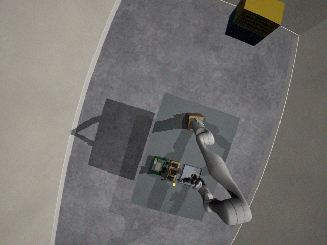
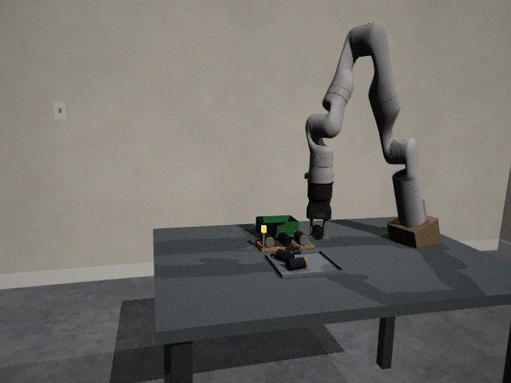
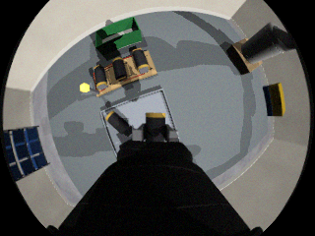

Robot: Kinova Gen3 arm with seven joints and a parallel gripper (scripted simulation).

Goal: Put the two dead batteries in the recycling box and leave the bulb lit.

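Note:
My gripper (image 2: 317,231) hangs straight down above the far right of the grey tray (image 2: 303,263), shut on a black battery with a yellow end (image 3: 156,125) and holding it clear of the tray. Two more batteries (image 2: 284,253) (image 2: 297,262) lie on the tray. The wooden holder (image 2: 282,244) carries three batteries side by side. The bulb (image 2: 263,228) at the holder's left end glows yellow. The green recycling box (image 2: 277,224) stands upright on the table behind the holder. In the wrist view the box (image 3: 118,34), the holder (image 3: 124,71) and the bulb (image 3: 85,88) lie beyond the tray.
The arm's wooden base block (image 2: 413,231) sits at the table's back right. A yellow and blue crate (image 1: 255,19) stands on the floor far from the table. The holder, tray and box are close together near the table's middle.

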